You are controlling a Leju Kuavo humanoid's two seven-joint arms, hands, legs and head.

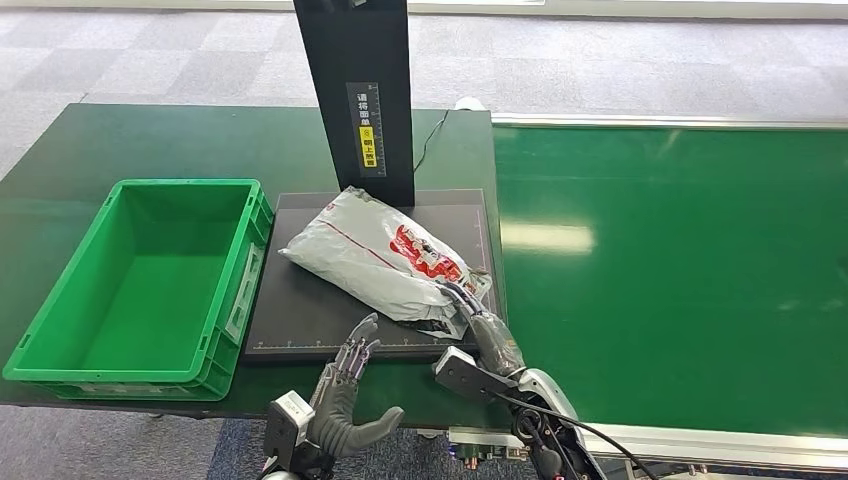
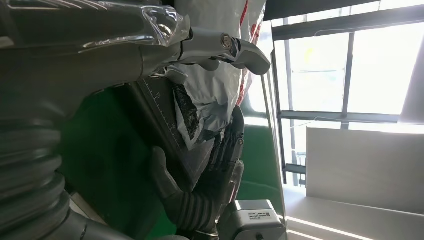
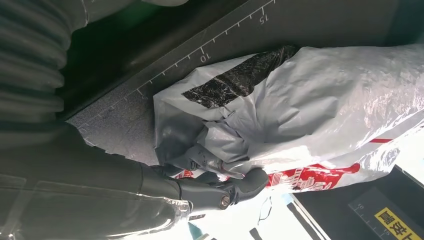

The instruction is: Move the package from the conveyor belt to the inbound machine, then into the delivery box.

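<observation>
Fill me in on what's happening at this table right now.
The robot is moving a package. The grey bag lies on the black inbound machine under its dark post, between the green box and the conveyor belt. The right hand touches the bag's near corner, its fingers against the plastic. The left hand is open at the pad's front edge, holding nothing. The box holds no package yet.

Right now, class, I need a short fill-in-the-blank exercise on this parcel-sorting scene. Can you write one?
1. The grey package lies on the black ____ platform, not on the conveyor belt.
2. The ____ hand touches the package's corner.
3. The green crate holds ____.
4. The left hand holds ____.

Missing words: scanner; right; nothing; nothing
</observation>
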